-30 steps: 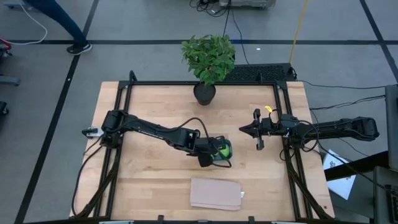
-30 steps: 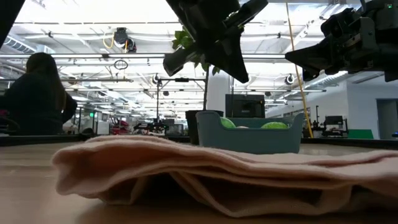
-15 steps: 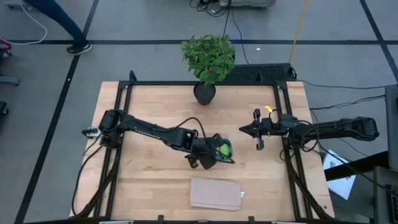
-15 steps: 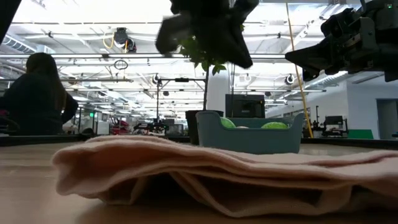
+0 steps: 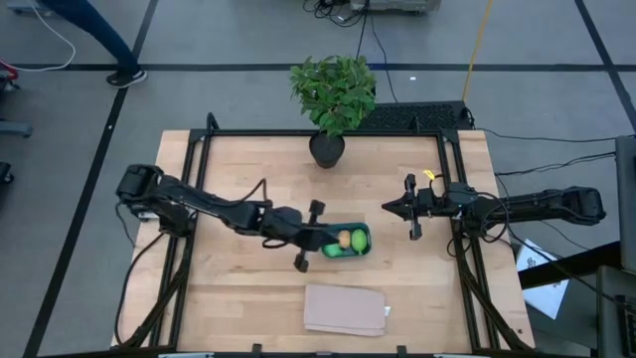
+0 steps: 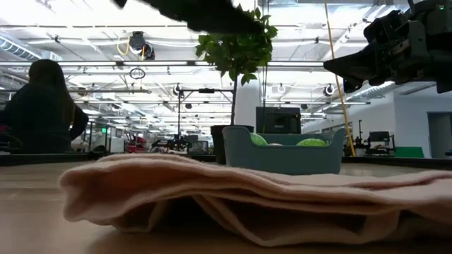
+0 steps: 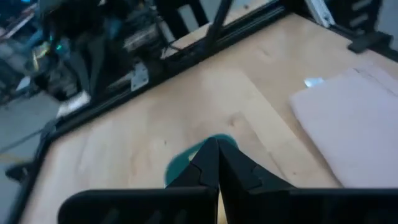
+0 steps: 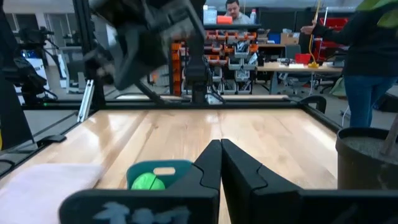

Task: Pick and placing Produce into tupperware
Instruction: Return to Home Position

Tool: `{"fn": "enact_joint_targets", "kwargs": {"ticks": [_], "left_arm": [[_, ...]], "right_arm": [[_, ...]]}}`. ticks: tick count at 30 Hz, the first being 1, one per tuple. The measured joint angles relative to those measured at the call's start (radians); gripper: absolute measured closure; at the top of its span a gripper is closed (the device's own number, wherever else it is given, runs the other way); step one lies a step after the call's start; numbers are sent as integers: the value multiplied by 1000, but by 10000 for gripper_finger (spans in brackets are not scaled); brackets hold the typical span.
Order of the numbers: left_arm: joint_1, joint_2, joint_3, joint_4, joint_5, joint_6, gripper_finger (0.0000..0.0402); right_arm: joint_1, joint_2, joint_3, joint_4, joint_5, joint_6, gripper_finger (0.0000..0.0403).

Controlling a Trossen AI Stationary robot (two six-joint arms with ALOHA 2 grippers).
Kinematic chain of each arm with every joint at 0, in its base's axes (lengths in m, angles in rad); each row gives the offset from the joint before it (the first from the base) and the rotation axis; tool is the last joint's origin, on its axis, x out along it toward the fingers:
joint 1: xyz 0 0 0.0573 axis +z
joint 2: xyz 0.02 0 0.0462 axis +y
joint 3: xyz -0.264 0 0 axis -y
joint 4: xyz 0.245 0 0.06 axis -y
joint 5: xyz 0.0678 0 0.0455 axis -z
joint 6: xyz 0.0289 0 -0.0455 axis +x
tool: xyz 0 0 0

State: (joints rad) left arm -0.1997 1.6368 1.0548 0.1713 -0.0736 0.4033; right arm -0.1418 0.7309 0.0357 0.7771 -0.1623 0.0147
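The teal-blue tupperware (image 5: 362, 231) stands on the table's middle. It holds the produce: two green pieces (image 5: 330, 250) (image 5: 356, 240) and an orange-tan one (image 5: 344, 239) between them. The low view shows the tupperware (image 6: 282, 156) with green tops (image 6: 311, 142) over its rim. My left gripper (image 5: 320, 237) hovers shut just left of the container; its wrist view shows the shut fingers (image 7: 214, 149) above the teal rim (image 7: 179, 171). My right gripper (image 5: 390, 207), shut, waits to the container's right and points at it (image 8: 155, 169).
A folded tan pad (image 5: 344, 310) lies near the table's near edge, large in the low view (image 6: 247, 201). A leafy potted plant (image 5: 333, 94) stands at the far edge. Black frame rails (image 5: 189, 159) border the table. A person (image 6: 42, 106) sits beyond the table.
My left gripper has drawn back from over the tupperware toward the table's left and risen, nearly leaving the low view at its top. The container, covered by the gripper before, now shows all three pieces inside. My right arm has kept still.
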Motion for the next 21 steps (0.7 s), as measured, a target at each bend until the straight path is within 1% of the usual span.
{"fn": "enact_joint_targets", "kwargs": {"ticks": [5,7,9,13,16,19,21], "left_arm": [[-1,0,-175,287,-40,-145,402],[-3,4,-230,381,-89,-180,402],[-11,5,-279,439,-143,-216,402],[-25,4,-364,518,-209,-299,402],[-47,29,-428,579,-286,-349,402],[-67,53,-457,641,-309,-394,402],[-83,75,-475,658,-344,-409,402]], "right_arm": [[0,2,0,5,0,0,403],[0,2,0,4,0,0,403],[0,2,0,4,0,0,403],[0,2,0,4,0,0,403],[0,2,0,2,0,0,403],[0,2,0,-6,0,0,403],[0,2,0,-5,0,3,403]]}}
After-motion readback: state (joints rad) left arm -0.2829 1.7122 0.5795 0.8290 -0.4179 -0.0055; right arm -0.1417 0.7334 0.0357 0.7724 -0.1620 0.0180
